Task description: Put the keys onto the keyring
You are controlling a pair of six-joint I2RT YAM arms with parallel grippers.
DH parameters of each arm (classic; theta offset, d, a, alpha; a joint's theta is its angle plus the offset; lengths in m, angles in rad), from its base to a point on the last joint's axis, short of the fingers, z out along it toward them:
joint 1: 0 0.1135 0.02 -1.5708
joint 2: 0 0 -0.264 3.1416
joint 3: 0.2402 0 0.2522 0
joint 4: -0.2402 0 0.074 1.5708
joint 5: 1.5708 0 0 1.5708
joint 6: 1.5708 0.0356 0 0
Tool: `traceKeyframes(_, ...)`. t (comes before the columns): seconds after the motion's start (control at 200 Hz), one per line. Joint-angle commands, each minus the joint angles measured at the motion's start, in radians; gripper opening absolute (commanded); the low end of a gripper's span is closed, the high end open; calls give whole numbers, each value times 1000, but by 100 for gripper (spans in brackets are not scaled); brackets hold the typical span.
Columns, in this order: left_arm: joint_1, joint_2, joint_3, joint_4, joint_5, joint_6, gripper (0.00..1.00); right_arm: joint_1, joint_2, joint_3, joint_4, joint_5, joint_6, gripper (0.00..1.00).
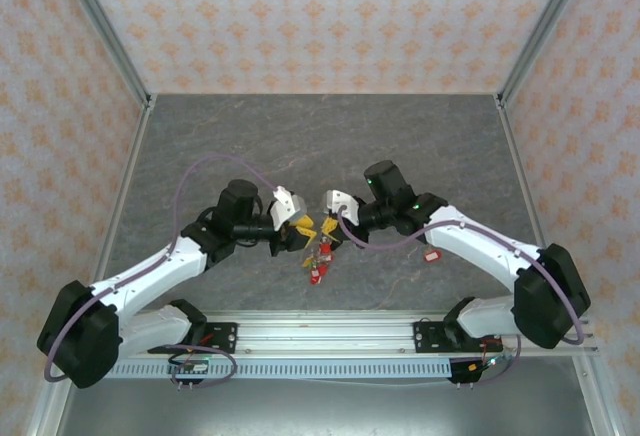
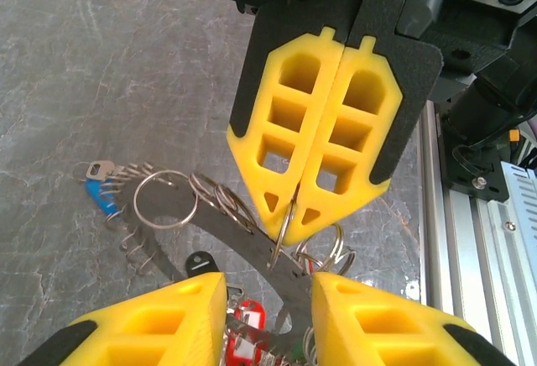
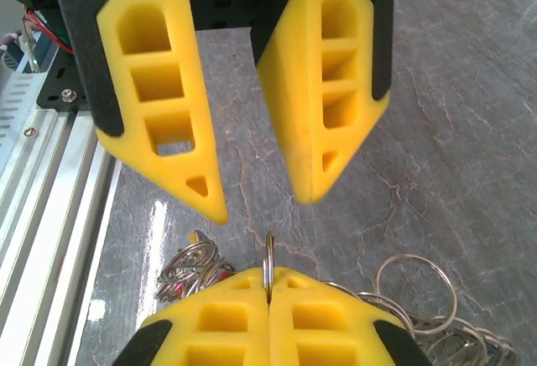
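Right pincer [image 3: 268, 280]: shut tight, fingers pressed flat together, a thin small ring [image 2: 283, 233] nipped at the very tips
Small ring: on edge, its plane in line with the seam of the right fingers, hanging just off their tips
Left pincer [image 3: 260, 202]: jaws partly apart with a clear gap, and I cannot see anything pinched in it
Which way it lies: the two pincers are nose to nose, and the small ring sits dead ahead of the left pincer's gap, between the two sets of tips
Keyring [image 2: 250, 255]: a grey metal band curving crosswise under both sets of tips, passing beneath the left pincer's gap, with the bunch draped down onto the desk [image 2: 101, 64]
Keys: red-tagged ones [image 2: 243, 337] bunched right under the left pincer, a blue-tagged one [image 2: 102, 196] off to its left side along the band
Nearer arm: the right has the ring in hand; the left is just short of it
Likely next call: the left pincer has to take hold of the small ring, and the ring's edge-on line decides how it threads on
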Motion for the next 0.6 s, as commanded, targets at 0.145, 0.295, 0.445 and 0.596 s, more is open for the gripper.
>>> traceKeyframes(0.145,-5,20,44,-1,49,99,31,-3,35,70,-22,-55,-63,0)
traceKeyframes(0.295,-4,20,45,-13,-1,119,29,-3,48,82,-23,-74,-65,0)
traceKeyframes(0.445,-5,17,42,-17,-36,132,27,-3,58,97,-54,-83,-87,0)
traceKeyframes(0.596,-5,22,54,-51,-44,153,27,-3,59,104,-58,-97,-91,0)
